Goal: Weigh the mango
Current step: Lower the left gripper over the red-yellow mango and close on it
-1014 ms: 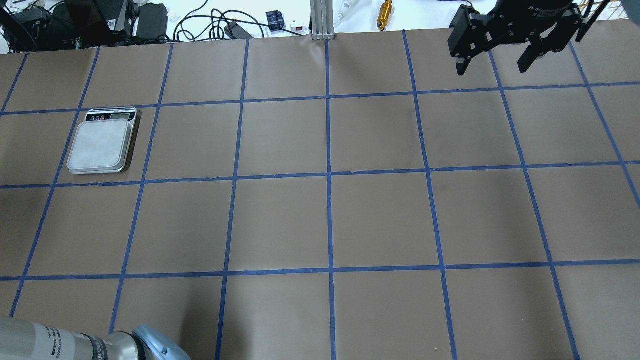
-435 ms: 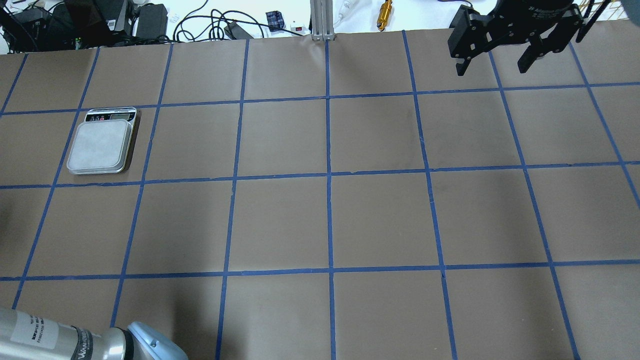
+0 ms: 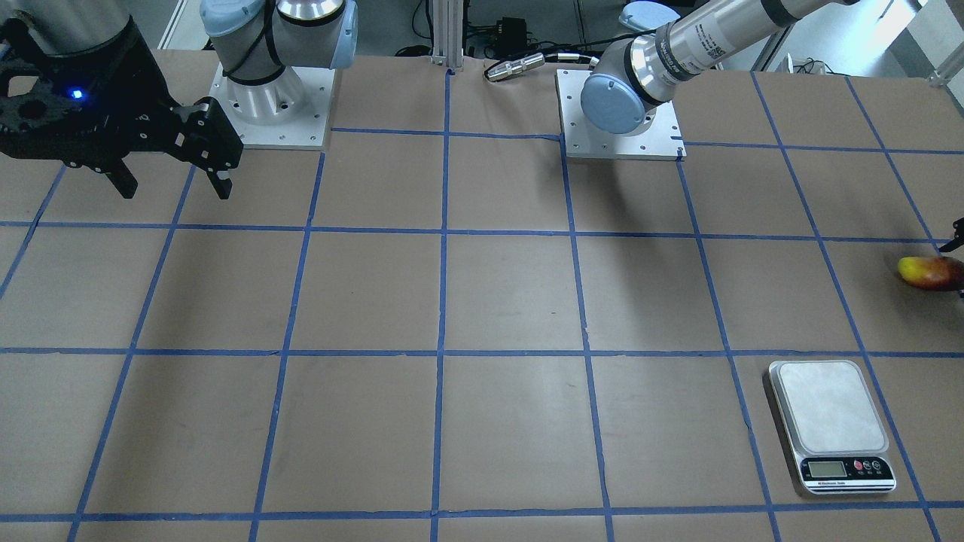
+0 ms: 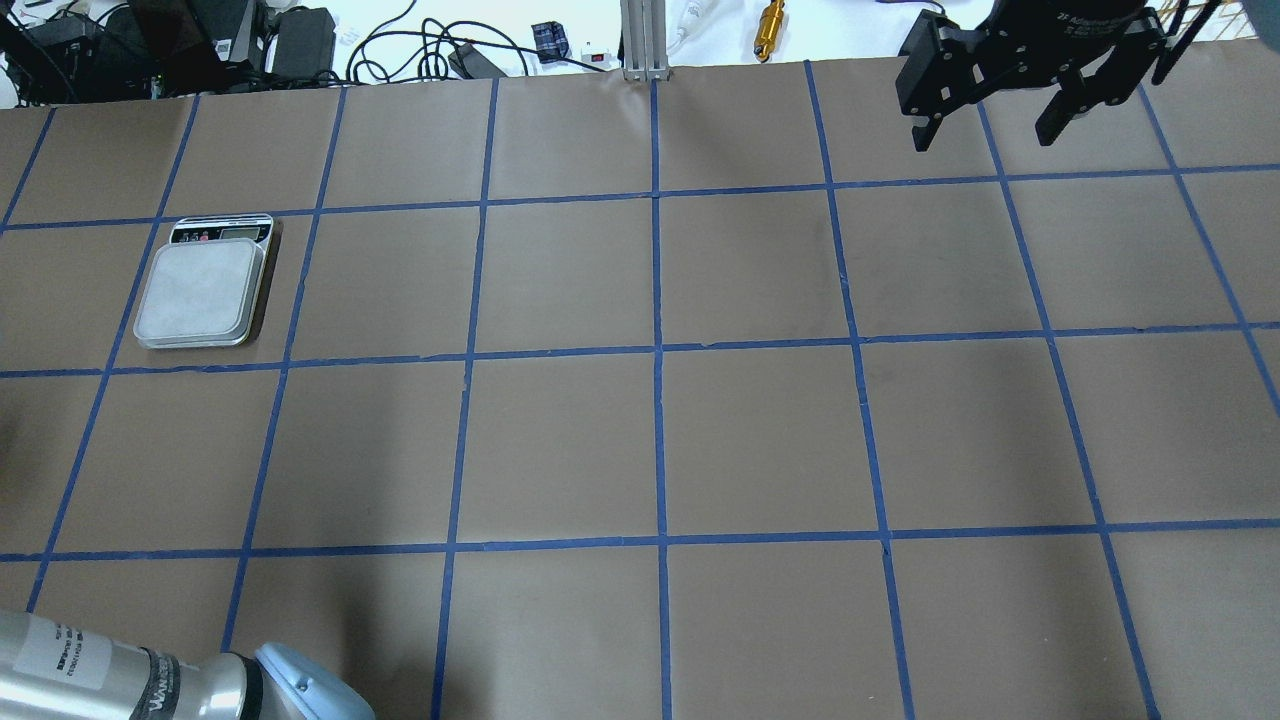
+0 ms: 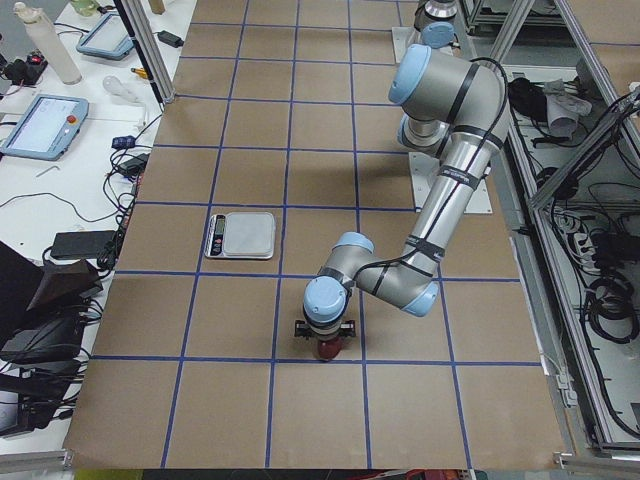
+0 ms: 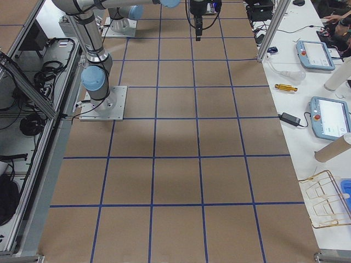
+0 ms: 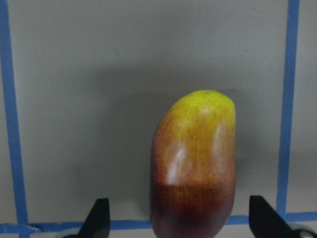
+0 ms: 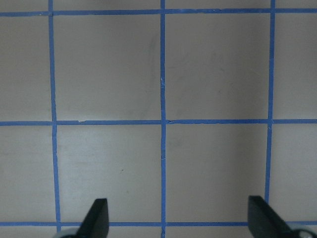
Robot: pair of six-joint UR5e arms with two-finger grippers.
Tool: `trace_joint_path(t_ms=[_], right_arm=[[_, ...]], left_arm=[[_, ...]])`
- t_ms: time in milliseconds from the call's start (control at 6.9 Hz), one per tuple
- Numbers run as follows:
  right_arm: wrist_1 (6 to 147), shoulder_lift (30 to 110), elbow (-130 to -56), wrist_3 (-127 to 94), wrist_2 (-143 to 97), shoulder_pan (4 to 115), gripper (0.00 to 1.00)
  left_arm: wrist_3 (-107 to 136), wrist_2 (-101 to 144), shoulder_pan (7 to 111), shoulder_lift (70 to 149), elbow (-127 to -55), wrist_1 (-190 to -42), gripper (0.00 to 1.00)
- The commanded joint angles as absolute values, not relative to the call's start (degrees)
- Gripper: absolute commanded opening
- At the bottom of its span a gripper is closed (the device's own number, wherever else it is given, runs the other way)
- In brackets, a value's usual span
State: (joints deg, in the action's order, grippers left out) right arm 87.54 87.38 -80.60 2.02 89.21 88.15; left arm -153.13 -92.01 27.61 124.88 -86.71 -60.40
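Note:
The mango [image 7: 193,163], yellow at its far end and red near me, lies on the brown paper between the fingers of my left gripper [image 7: 181,220]. The jaws stand wide apart and do not touch the fruit. The mango also shows at the right edge of the front view [image 3: 930,272] and under the near arm's gripper in the left side view [image 5: 328,350]. It is outside the overhead view. The scale [image 4: 200,290], with a bare silver platform [image 3: 828,412], stands apart from the mango. My right gripper [image 4: 990,125] is open and empty, held high at the far right.
Blue tape divides the brown table cover into squares. The left arm's elbow [image 4: 290,685] juts in at the overhead view's bottom left. Both arm bases [image 3: 275,105] sit at the robot side. Cables and a brass part [image 4: 770,28] lie beyond the far edge.
The left arm's elbow has shifted slightly leftward in the overhead view. The right gripper has not moved. The scale has not moved.

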Motion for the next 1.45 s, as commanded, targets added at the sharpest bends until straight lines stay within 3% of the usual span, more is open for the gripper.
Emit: trace_joint_path(t_ms=[0,290,435,580,725,870,1304], right_arm=[[87.5,87.4,-80.6,2.0,89.2,88.2,1.0],[87.5,87.5,-80.6,2.0,89.2,88.2,1.0],[87.5,87.4,-80.6,2.0,89.1,88.2,1.0],[87.5,87.4,-80.6,2.0,89.2,88.2,1.0],[87.5,87.4,-80.6,2.0,89.2,88.2,1.0],[87.5,87.4,-80.6,2.0,89.1,88.2,1.0],[87.5,87.4,-80.6,2.0,89.1,88.2,1.0]], left_arm=[[-154.7,-92.0,26.8,127.0,-86.9,-60.3,1.0],[-154.6,-91.8,26.4,128.2,-86.9,-59.1,1.0],[-154.6,-91.9,26.4,128.2,-86.9,-59.1,0.9],[-154.6,-91.8,26.3,128.3,-86.8,-59.1,0.74],[-154.6,-91.8,26.3,128.2,-86.8,-59.1,0.24],[-154.7,-91.8,26.3,128.2,-86.7,-59.1,0.0],[-153.4,-91.9,26.8,125.6,-85.6,-59.4,0.0]])
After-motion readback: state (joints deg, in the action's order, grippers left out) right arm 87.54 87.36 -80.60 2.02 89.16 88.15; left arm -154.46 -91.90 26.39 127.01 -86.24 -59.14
